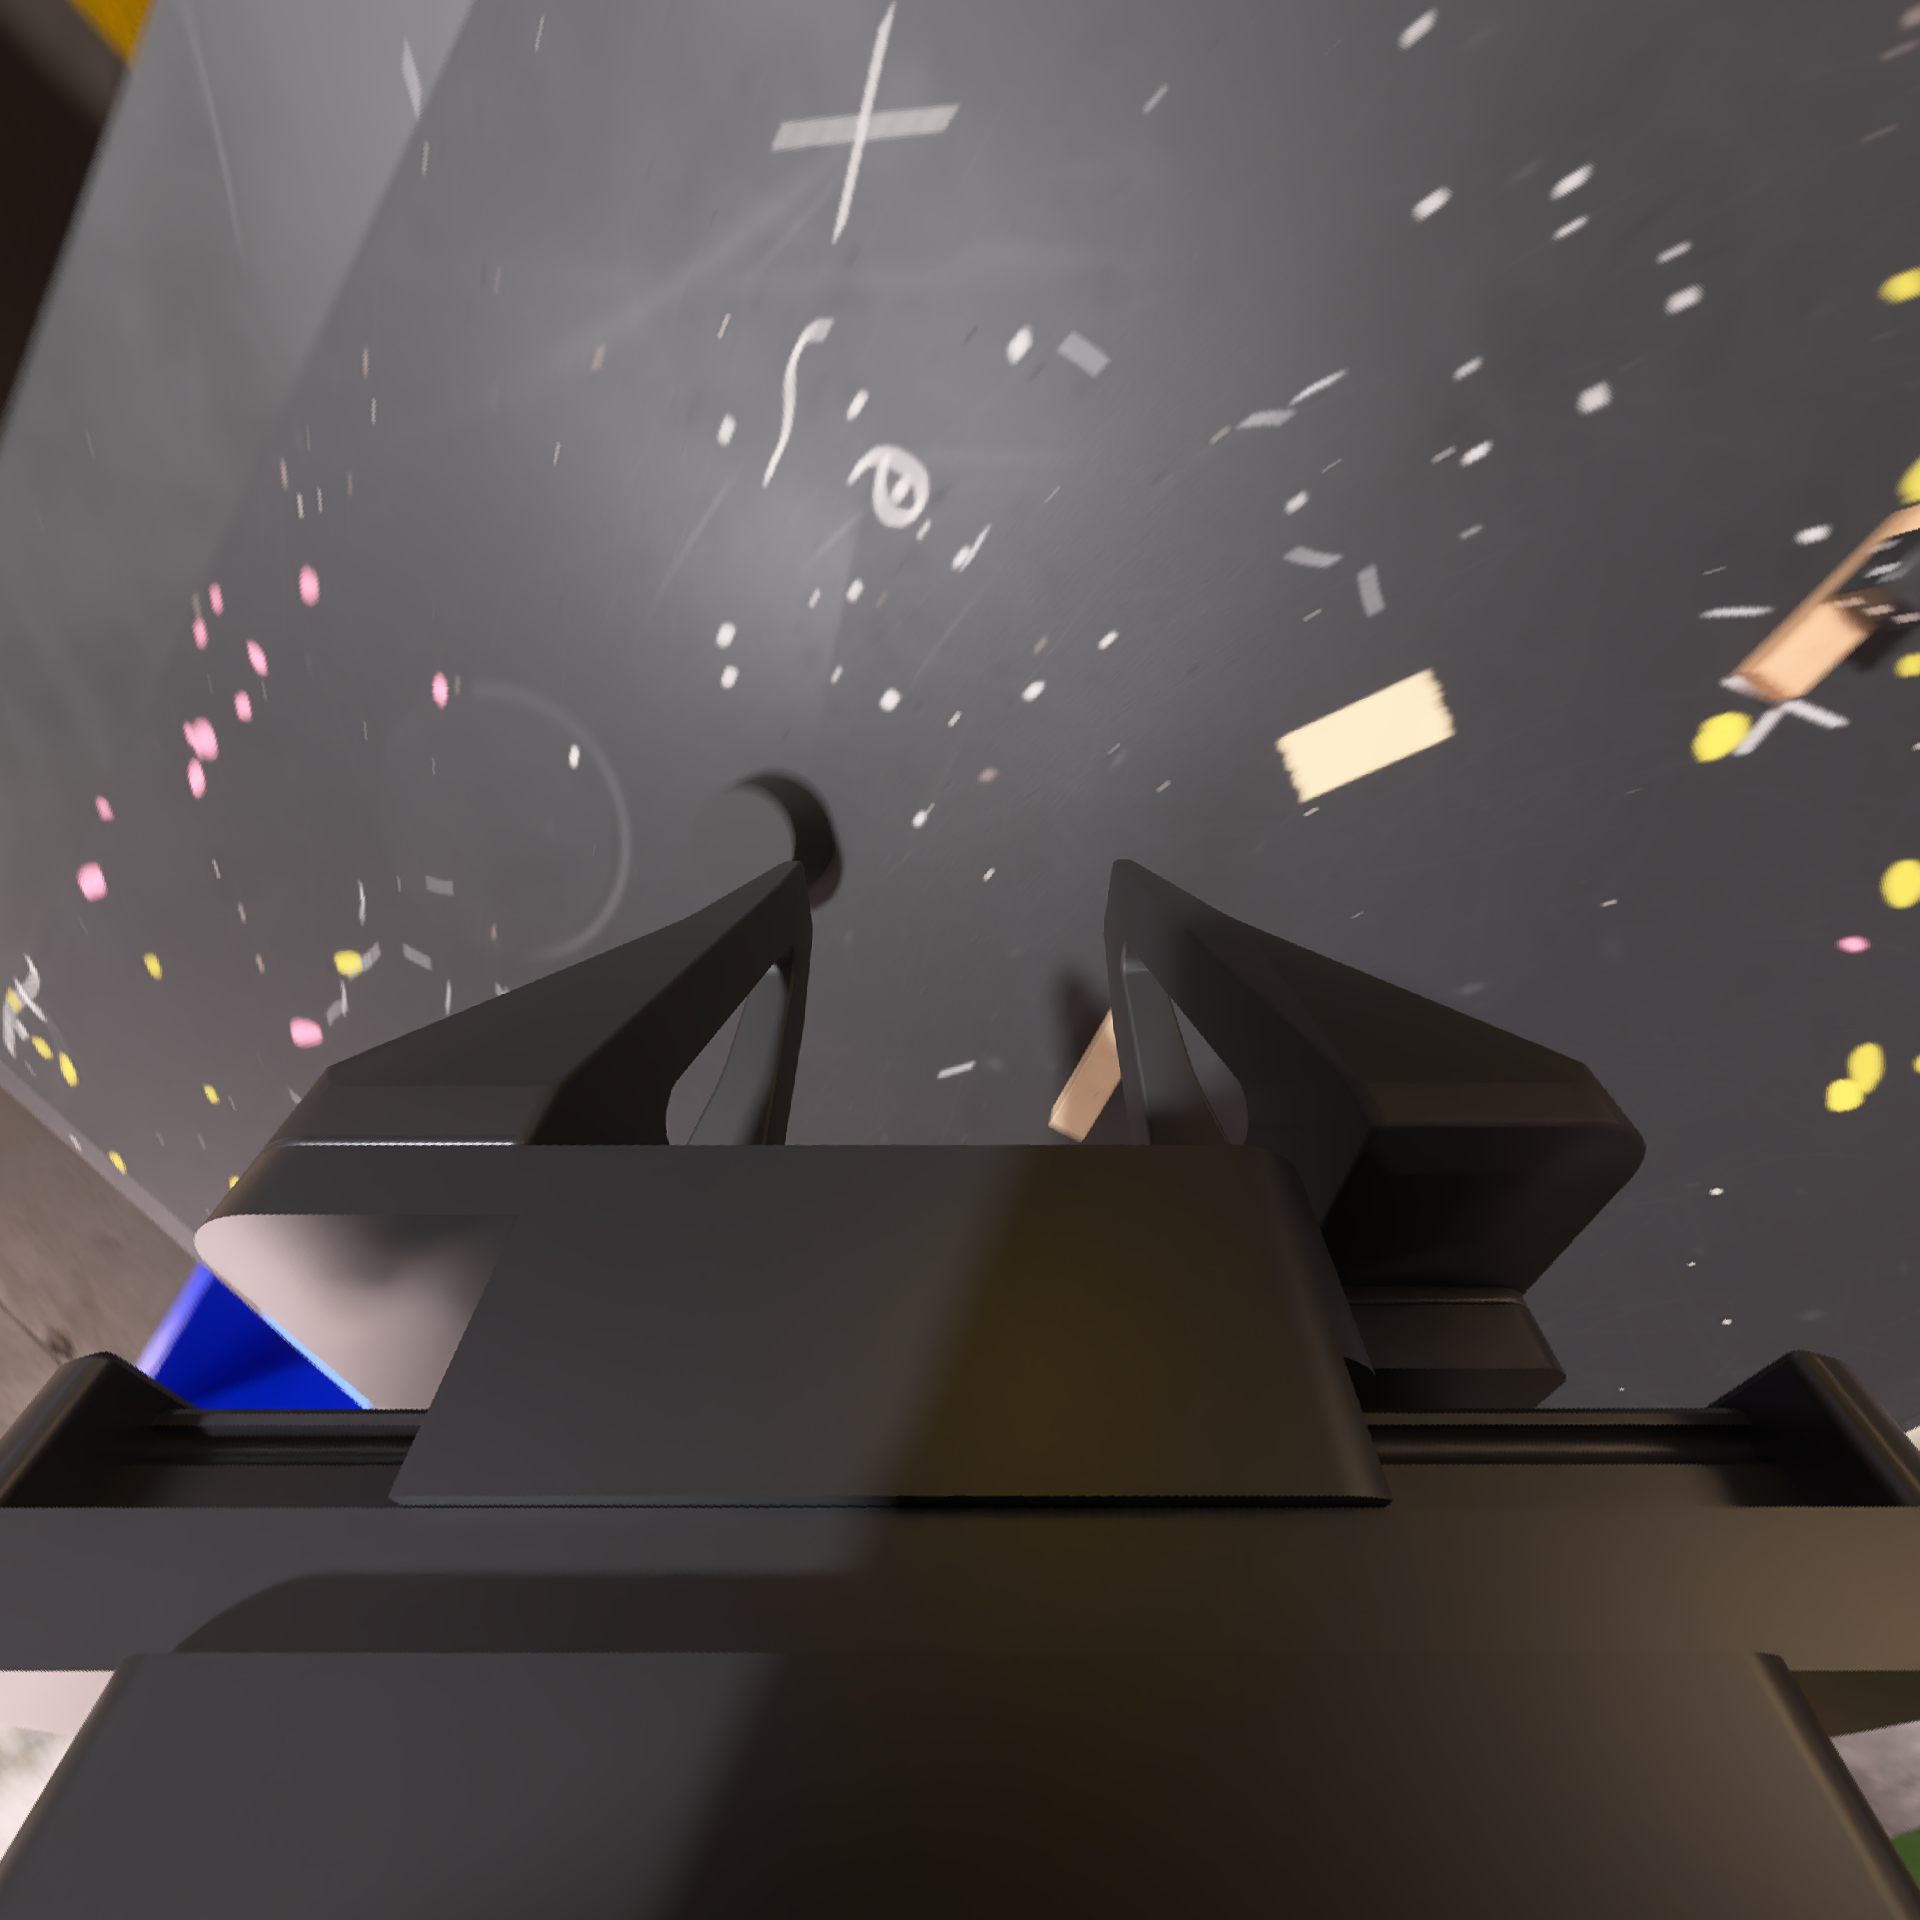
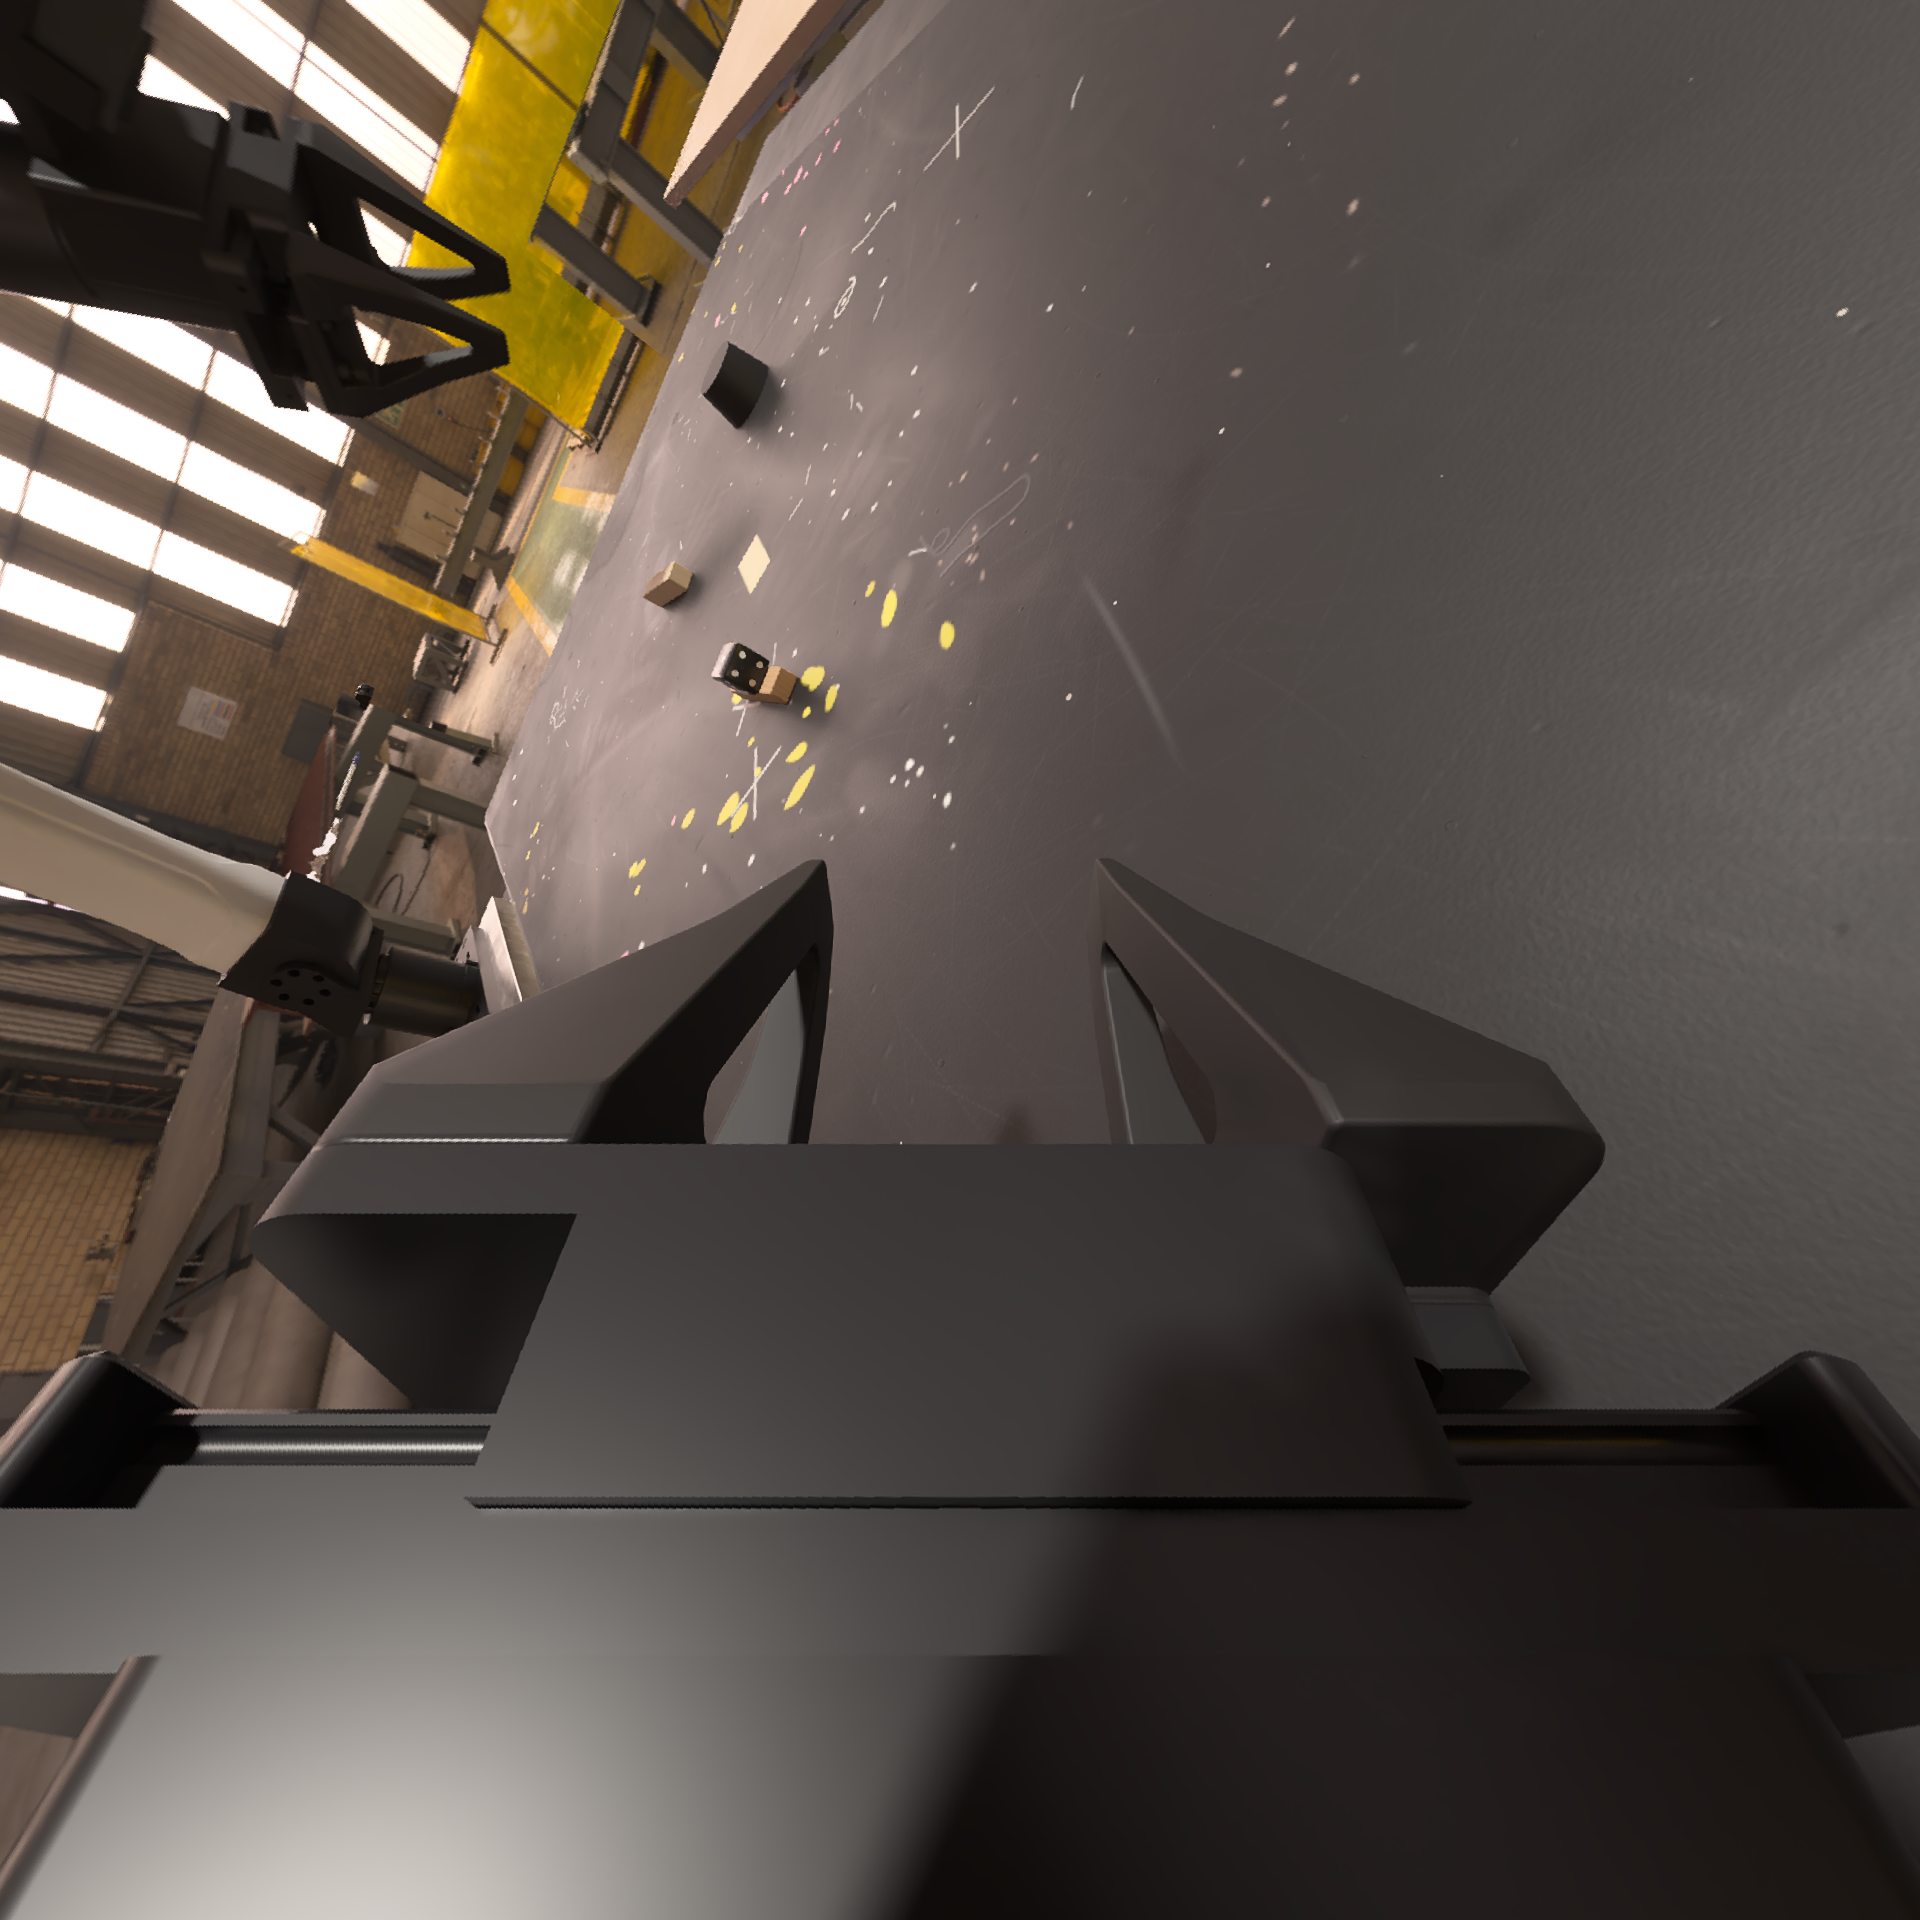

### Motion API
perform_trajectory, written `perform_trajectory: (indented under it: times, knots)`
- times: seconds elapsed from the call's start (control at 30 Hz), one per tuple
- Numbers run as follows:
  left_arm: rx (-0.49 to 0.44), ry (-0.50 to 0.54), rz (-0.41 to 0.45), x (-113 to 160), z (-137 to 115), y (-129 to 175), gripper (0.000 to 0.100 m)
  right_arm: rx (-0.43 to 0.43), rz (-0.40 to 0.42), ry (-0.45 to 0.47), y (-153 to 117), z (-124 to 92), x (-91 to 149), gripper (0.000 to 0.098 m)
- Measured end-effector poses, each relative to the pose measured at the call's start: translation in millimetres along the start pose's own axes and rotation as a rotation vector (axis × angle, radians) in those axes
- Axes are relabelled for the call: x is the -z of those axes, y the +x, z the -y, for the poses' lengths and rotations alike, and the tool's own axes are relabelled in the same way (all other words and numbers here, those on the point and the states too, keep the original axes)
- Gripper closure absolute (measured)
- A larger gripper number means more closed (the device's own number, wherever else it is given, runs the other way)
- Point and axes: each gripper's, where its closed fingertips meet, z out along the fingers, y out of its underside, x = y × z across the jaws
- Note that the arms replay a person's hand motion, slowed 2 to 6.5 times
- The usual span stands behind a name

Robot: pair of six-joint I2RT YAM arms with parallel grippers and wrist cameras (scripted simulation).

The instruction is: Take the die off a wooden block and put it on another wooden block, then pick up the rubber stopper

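The black die (image 2: 742,665) with white pips sits on a small wooden block (image 2: 777,684) amid yellow spots on the dark table. It also shows at the right edge of the left wrist view, die (image 1: 1886,566) on block (image 1: 1808,644). A second wooden block (image 2: 667,584) lies bare nearby; in the left wrist view this block (image 1: 1086,1081) is partly hidden by my right finger. The black rubber stopper (image 2: 736,382) stands farther along; the left view shows the stopper (image 1: 805,831) just beyond my left fingertip. My left gripper (image 1: 956,894) is open and empty, above the table (image 2: 499,312). My right gripper (image 2: 961,883) is open and empty, well short of the die.
A flat cream rectangle (image 1: 1361,732) lies on the table between the blocks, also in the right wrist view (image 2: 754,564). The dark table (image 2: 1455,623) carries chalk marks and pink and yellow spots. Its edge (image 2: 582,582) runs close beyond the objects.
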Motion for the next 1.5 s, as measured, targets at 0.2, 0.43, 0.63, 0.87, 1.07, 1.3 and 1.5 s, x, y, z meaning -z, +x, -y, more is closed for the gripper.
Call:
perform_trajectory:
  times: [0.2,0.43,0.63,0.87,1.07,1.3,1.5]
  knots:
    - [0.165,-0.162,0.002,-18,-61,-37,0.056,0.000,0.000,0.000,0,0,0,0.0561]
    - [0.270,-0.356,-0.055,-40,-110,-37,0.053,0.000,0.000,0.000,0,0,0,0.0560]
    - [0.299,-0.423,-0.067,-51,-124,-34,0.043,-0.003,-0.002,0.002,1,1,0,0.0559]
    - [0.336,-0.444,-0.091,-59,-128,-28,0.027,-0.004,-0.003,0.002,1,1,0,0.0557]
    - [0.352,-0.440,-0.133,-64,-128,-23,0.014,-0.004,-0.002,0.004,1,1,0,0.0556]
    - [0.375,-0.363,-0.309,-56,-114,2,0.019,-0.005,0.001,0.006,0,1,0,0.0557]
    - [0.352,-0.327,-0.305,-49,-113,4,0.024,-0.008,0.003,0.008,0,1,0,0.0559]
